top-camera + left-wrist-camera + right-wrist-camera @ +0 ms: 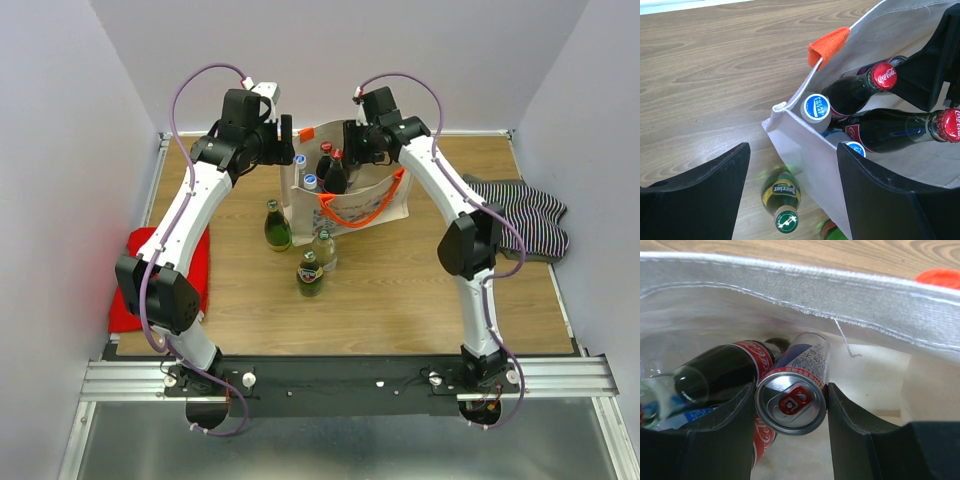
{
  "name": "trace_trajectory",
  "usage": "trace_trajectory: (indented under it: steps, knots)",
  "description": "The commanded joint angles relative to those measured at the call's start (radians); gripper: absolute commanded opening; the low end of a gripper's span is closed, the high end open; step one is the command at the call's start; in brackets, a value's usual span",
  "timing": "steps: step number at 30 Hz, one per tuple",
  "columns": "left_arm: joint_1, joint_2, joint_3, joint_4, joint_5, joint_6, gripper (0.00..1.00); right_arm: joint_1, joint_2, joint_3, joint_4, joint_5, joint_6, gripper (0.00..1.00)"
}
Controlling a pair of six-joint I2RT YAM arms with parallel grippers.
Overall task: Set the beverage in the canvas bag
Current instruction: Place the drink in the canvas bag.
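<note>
On the wood counter (400, 290), a green bottle (781, 200) labelled Perrier stands just left of the cream canvas bag (352, 205). The left tool (792, 165) hangs wide open over the bag's left rim, gripping nothing. Inside the bag lie dark bottles (890, 132) with red Coca-Cola caps (883, 76) and a blue-and-white Pocari Sweat cap (815, 107). The right tool (791, 390) reaches in, clamped on a silver-blue can (791, 407) whose print is unreadable.
</note>
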Motion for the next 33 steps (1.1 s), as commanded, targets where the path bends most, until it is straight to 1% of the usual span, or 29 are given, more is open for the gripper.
trace_trajectory:
  steps: [1,7,33]
  knots:
    - [0.004,-0.020,0.030,-0.012,0.016,0.015,0.79,-0.007,0.022,0.048,0.059,-0.021,0.000,0.01]
    - [0.004,-0.012,0.041,-0.019,0.013,0.022,0.79,-0.007,0.063,0.089,0.066,-0.019,0.001,0.01]
    - [0.004,-0.009,0.018,-0.006,0.020,0.019,0.79,-0.005,0.135,0.083,0.153,-0.007,0.038,0.01]
